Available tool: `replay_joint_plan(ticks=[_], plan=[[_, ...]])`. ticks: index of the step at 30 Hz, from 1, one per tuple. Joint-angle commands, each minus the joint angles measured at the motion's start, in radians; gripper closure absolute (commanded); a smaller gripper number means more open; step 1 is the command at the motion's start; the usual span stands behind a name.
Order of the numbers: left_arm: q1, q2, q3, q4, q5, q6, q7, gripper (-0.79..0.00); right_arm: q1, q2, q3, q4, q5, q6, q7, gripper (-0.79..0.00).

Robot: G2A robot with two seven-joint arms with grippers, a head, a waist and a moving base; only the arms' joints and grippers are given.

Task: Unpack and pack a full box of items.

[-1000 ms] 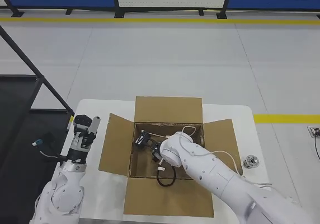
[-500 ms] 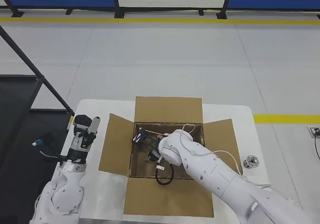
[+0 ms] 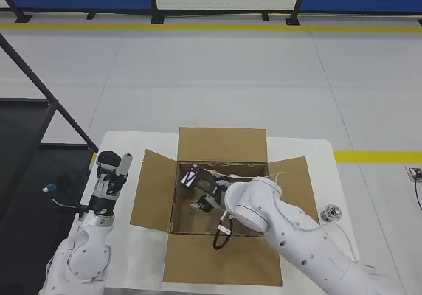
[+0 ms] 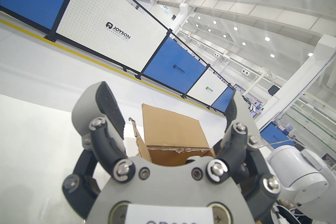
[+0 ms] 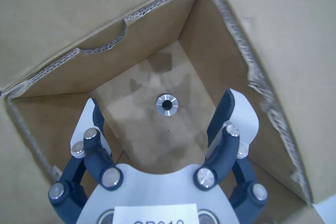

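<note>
Both are spread wide and empty. Your right gripper [image 5: 161, 97] hangs inside the open cardboard box [image 3: 222, 144], above a small metal ring [image 5: 167, 105] on the box floor, not touching it. Your left gripper [image 4: 169, 89] points upward beside the box's left flap. Another metal piece [image 3: 332, 213] sits on the table [image 3: 299, 147], right of the box.
</note>
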Motion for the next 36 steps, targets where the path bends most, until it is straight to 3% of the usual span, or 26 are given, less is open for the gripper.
replay_joint_plan(ticks=[1, 9, 13, 17, 25, 36], plan=[[0.000, 0.000, 0.000, 0.000, 0.000, 0.000, 0.000, -0.785, -0.081, 0.039, 0.121, -0.126, -0.068, -0.003, -0.002, -0.785], [0.000, 0.000, 0.000, 0.000, 0.000, 0.000, 0.000, -0.785, -0.413, 0.144, 0.604, -0.489, -0.287, -0.082, -0.048, -0.785], [0.000, 0.000, 0.000, 0.000, 0.000, 0.000, 0.000, -0.785, -0.545, 0.168, 0.834, -0.535, -0.215, -0.140, -0.102, -0.785], [0.000, 0.000, 0.000, 0.000, 0.000, 0.000, 0.000, -0.785, -0.632, 0.182, 0.988, -0.500, -0.129, -0.217, -0.124, -0.785], [0.000, 0.000, 0.000, 0.000, 0.000, 0.000, 0.000, -0.785, -0.674, 0.206, 1.084, -0.293, -0.017, -0.398, -0.118, -0.785], [0.000, 0.000, 0.000, 0.000, 0.000, 0.000, 0.000, -0.785, -0.556, 0.233, 1.032, 0.091, 0.036, -0.513, -0.031, -0.785]])
